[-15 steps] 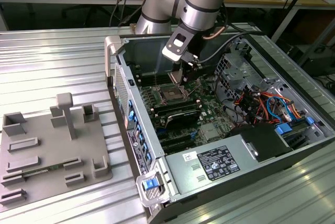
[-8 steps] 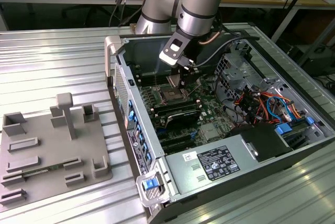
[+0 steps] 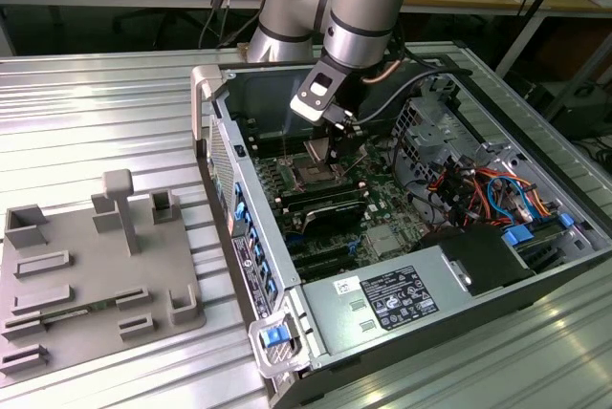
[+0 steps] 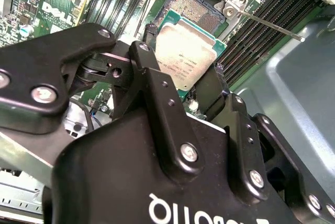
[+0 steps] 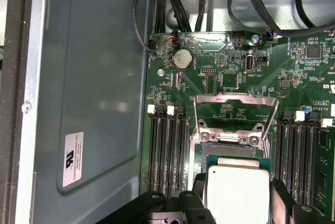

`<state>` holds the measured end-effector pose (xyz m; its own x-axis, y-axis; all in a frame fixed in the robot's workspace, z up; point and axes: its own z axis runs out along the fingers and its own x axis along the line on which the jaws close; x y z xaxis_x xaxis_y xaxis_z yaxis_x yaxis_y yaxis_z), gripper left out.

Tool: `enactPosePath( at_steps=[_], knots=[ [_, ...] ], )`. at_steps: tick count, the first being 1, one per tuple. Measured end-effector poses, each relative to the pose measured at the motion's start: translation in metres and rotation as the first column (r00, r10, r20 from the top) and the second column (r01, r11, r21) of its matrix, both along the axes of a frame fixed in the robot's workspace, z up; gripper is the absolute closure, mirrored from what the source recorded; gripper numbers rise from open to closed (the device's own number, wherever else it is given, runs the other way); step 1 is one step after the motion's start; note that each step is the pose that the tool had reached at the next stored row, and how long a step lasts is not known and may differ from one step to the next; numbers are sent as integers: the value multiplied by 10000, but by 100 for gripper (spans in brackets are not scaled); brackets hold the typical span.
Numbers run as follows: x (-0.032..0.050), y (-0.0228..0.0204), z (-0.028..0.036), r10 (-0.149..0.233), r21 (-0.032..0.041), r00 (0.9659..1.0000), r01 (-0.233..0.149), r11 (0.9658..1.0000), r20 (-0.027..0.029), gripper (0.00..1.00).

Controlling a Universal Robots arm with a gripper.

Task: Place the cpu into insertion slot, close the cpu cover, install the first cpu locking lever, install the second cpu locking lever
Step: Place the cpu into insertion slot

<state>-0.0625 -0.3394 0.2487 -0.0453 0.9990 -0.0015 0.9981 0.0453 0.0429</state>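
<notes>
The cpu (image 4: pixel 180 51) is clamped by its opposite edges between the two black fingers (image 4: pixel 152 72) of the gripper (image 4: pixel 183 69), silver-grey top facing the camera in both wrist views. It is not yet seated: in the second wrist view it hangs tilted just short of the insertion slot (image 4: pixel 196 9), whose dark pin field lies bare beyond the chip's far edge. In the first wrist view the chip (image 5: pixel 238 190) overlaps the near side of the slot (image 5: pixel 222 149), and how far above it the chip sits I cannot tell.

The cpu cover (image 5: pixel 235 97) is swung open, its silvery frame standing back from the socket on the far side. A thin metal rod, probably one of the locking levers (image 4: pixel 272 25), sticks out free past the socket's corner rather than hooked down; the other lever I cannot pick out with confidence.

So none of the four steps is finished. Placing the chip is under way, and closing the cover and setting both levers are left.

Black memory slots (image 5: pixel 167 150) flank the socket on the green motherboard (image 5: pixel 220 72). In the exterior view the arm reaches down into the open computer case (image 3: pixel 459 75), which lies on a ribbed metal table (image 3: pixel 105 94) beside a grey parts fixture (image 3: pixel 86 266).
</notes>
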Motion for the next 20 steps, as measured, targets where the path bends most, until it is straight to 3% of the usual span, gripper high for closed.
enactPosePath(
  at_steps=[9,20],
  knots=[
    [0,0,-21,0,1,10000,0,10000,0,45],
    [-42,7,-209,-38,1,10000,38,10000,-9,45]
  ],
)
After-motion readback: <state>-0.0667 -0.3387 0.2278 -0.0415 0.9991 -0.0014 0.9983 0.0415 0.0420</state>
